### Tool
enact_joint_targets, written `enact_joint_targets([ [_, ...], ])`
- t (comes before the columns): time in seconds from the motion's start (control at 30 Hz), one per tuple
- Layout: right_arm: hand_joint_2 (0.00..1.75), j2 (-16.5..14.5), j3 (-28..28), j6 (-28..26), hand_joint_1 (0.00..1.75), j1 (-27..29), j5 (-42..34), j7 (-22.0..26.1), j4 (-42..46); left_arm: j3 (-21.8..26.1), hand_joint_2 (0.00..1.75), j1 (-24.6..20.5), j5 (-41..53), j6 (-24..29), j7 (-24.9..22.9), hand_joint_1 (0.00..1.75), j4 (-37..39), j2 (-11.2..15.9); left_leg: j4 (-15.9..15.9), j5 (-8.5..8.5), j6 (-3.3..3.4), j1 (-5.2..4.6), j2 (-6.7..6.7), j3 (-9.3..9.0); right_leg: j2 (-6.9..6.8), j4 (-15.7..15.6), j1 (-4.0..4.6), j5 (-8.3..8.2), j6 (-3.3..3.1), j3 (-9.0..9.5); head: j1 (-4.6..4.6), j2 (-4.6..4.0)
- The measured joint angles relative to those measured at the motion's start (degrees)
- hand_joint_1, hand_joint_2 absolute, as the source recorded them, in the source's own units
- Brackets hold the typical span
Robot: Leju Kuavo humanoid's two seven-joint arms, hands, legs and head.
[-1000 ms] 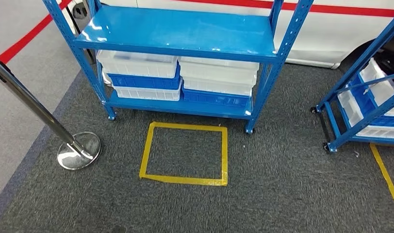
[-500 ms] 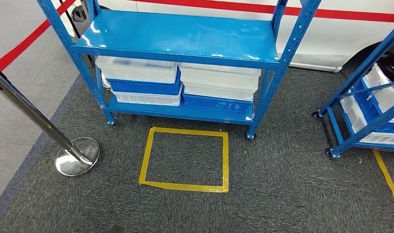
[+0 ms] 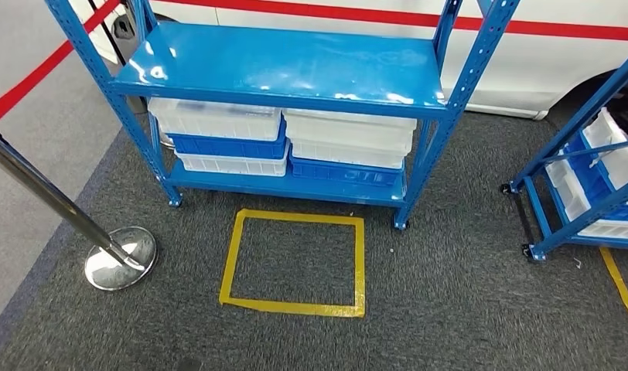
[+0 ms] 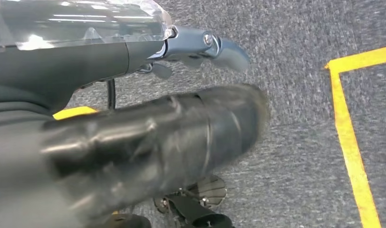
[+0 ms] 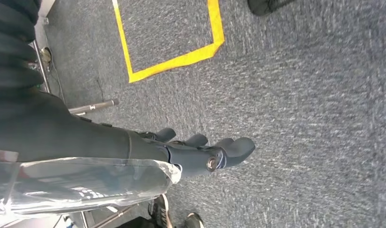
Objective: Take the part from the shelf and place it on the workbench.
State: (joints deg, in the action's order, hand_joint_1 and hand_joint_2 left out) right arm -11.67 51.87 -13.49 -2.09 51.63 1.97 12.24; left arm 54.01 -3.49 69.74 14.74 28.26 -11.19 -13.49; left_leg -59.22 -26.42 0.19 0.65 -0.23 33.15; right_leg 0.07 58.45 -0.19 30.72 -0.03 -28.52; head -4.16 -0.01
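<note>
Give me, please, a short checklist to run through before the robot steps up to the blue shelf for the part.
1. Shelf ahead and centred: ok, the blue shelf stands straight in front.
2. Floor mark located: ok, the yellow tape square lies just before the shelf.
3. Obstacle at the side: ok, the stanchion post stands apart from the square.
4. Right hand free: ok, it holds nothing, fingers apart over the carpet.
5. Left hand free: ok, it holds nothing.
6. Part identified: cannot tell, the bins hide their contents.
</note>
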Motion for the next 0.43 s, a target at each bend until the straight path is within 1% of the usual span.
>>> enact_joint_targets([
  [0.07,1.75,0.00,0.01,-0.01,0.00,-0.15,0.01,0.00,0.00,0.05,0.00,0.05,0.04,0.01,0.02,0.00,0.00,-0.01,0.36,-0.02,0.73,0.09,-0.03,-0.25,-0.03,0.16,-0.14,0.43,0.55,0.16,-0.01,0.00],
  [0.1,1.75,0.00,0.01,-0.02,0.00,-0.18,0.02,0.01,0.00,0.07,0.00,0.05,0.05,0.02,0.03,0.00,0.00,-0.01,0.63,-0.01,1.09,0.20,-0.03,-0.45,-0.04,1.32,-0.23,1.19,0.84,-0.29,-0.02,0.00],
  [0.13,1.75,0.00,0.02,-0.02,0.00,-0.21,0.02,0.01,0.00,0.08,0.00,0.00,0.06,0.03,0.04,0.00,0.00,-0.01,0.86,-0.03,1.41,0.33,-0.01,-0.66,-0.04,3.71,-0.33,2.49,1.12,-1.43,-0.02,0.01],
  [0.17,1.75,0.00,0.02,-0.02,0.00,-0.18,0.02,0.02,0.00,0.10,0.00,-0.04,0.07,0.03,0.05,0.00,0.00,-0.01,0.92,-0.16,1.63,0.32,0.01,-0.79,-0.05,7.24,-0.43,4.08,1.35,-3.35,-0.03,0.01],
  [0.2,1.75,0.00,0.02,-0.02,0.00,-0.16,0.03,0.02,0.00,0.12,0.00,-0.07,0.06,0.01,0.06,0.00,0.00,-0.01,0.92,-0.31,1.79,0.30,0.04,-0.89,-0.05,11.17,-0.49,5.54,1.54,-5.68,-0.02,0.01],
  [0.23,1.75,-0.01,0.02,-0.02,0.00,-0.13,0.04,0.02,0.00,0.14,0.00,-0.06,0.05,-0.04,0.07,0.00,0.00,-0.02,0.91,-0.48,1.85,0.28,0.05,-1.02,-0.06,14.38,-0.55,6.28,1.67,-7.77,-0.01,0.01],
  [0.27,1.75,-0.01,0.02,-0.02,0.00,-0.08,0.06,0.02,-0.01,0.16,0.00,-0.04,0.04,-0.09,0.07,0.00,0.00,-0.02,0.90,-0.68,1.87,0.26,0.01,-1.24,-0.06,15.83,-0.57,5.85,1.71,-9.06,-0.02,0.01],
  [0.3,1.75,-0.01,0.03,-0.02,0.00,-0.03,0.09,0.02,-0.01,0.18,0.00,-0.01,0.03,-0.14,0.07,0.00,0.00,-0.02,0.90,-0.91,1.81,0.26,-0.06,-1.56,-0.06,15.09,-0.58,4.27,1.66,-9.27,-0.02,0.00],
  [0.33,1.75,-0.01,0.04,-0.03,0.00,0.01,0.11,0.02,-0.01,0.19,0.00,0.01,0.03,-0.16,0.07,0.00,0.00,-0.02,0.90,-1.17,1.71,0.26,-0.13,-1.97,-0.06,12.38,-0.57,1.88,1.51,-8.49,-0.02,0.01],
  [0.37,1.75,-0.01,0.05,-0.04,0.00,0.05,0.14,0.02,-0.01,0.20,0.00,0.02,0.03,-0.15,0.07,0.00,0.00,-0.02,0.93,-1.47,1.54,0.26,-0.18,-2.33,-0.06,8.46,-0.52,-0.59,1.23,-7.09,-0.03,0.00],
  [0.4,1.75,0.00,0.08,-0.05,0.00,0.05,0.15,0.02,-0.01,0.20,0.00,-0.01,0.04,-0.15,0.08,0.00,0.00,-0.03,0.87,-1.76,1.29,0.15,-0.18,-2.63,-0.05,4.95,-0.34,-2.31,0.88,-5.74,-0.03,0.00],
  [0.43,1.75,0.00,0.09,-0.06,0.00,0.06,0.15,0.01,-0.01,0.20,0.00,-0.02,0.04,-0.14,0.08,0.00,0.00,-0.03,0.87,-1.92,1.16,0.12,-0.18,-2.78,-0.05,2.93,-0.26,-3.25,0.69,-4.95,-0.04,0.00],
])
